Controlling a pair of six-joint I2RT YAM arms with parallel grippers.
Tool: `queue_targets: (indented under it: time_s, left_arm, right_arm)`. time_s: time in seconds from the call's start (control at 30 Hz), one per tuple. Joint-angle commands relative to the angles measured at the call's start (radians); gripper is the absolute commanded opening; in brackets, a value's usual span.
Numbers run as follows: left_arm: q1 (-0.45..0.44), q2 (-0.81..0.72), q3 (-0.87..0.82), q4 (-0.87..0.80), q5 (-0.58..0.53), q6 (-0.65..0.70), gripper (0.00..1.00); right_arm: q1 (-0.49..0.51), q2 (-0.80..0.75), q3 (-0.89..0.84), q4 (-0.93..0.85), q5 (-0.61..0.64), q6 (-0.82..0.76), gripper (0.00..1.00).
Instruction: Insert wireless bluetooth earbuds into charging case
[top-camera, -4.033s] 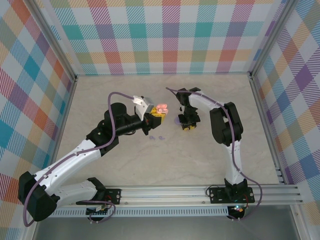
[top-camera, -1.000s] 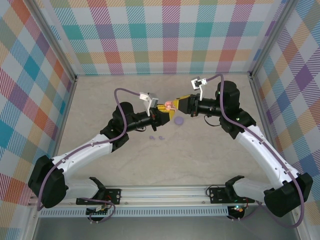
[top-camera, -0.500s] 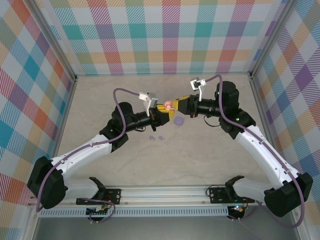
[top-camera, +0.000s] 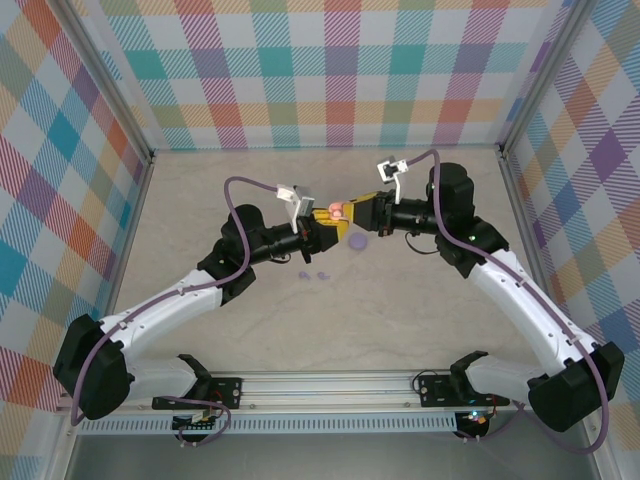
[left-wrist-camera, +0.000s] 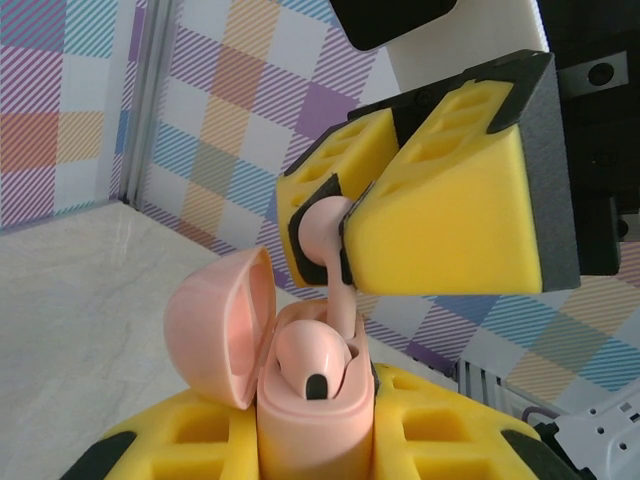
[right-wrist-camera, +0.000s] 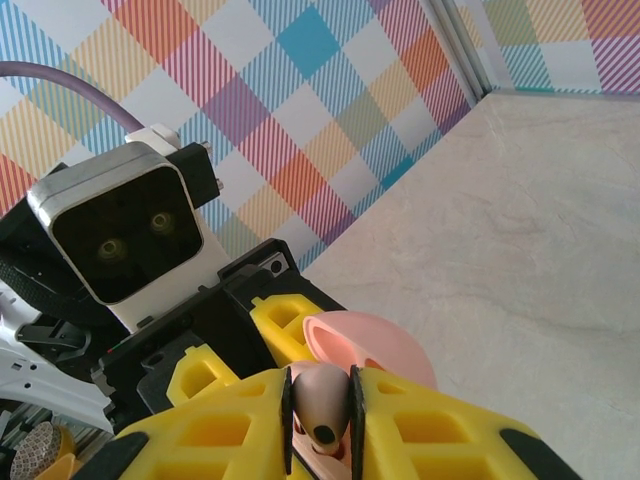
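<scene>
Earbud (left-wrist-camera: 323, 228) between right jaws, apparently over case (left-wrist-camera: 308, 432)

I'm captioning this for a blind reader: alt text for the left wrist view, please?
The right end effector holds a pink earbud stem-down at the mouth of an open pink charging case, gripped by the left end effector, with another earbud seated inside.

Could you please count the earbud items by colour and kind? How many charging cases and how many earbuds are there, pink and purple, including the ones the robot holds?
pink charging case: 1
pink earbuds: 2
purple charging case: 1
purple earbuds: 2
Total: 6
</scene>
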Motion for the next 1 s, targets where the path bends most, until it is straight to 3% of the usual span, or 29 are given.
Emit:
queue_targets:
  time_s: [0.0, 0.5, 0.97]
  left_arm:
    - [-0.014, -0.034, -0.014, 0.052, 0.001, -0.005, 0.02]
    - [-0.013, -0.033, -0.009, 0.05, -0.022, -0.003, 0.02]
    - [-0.014, -0.033, -0.002, 0.012, -0.01, 0.007, 0.02]
  right_arm:
    - [0.01, 0.007, 0.031, -0.005, -0.006, -0.035, 0.22]
    - [0.014, -0.007, 0.042, -0.068, 0.002, -0.068, 0.25]
    - [0.017, -0.012, 0.058, -0.089, 0.018, -0.072, 0.4]
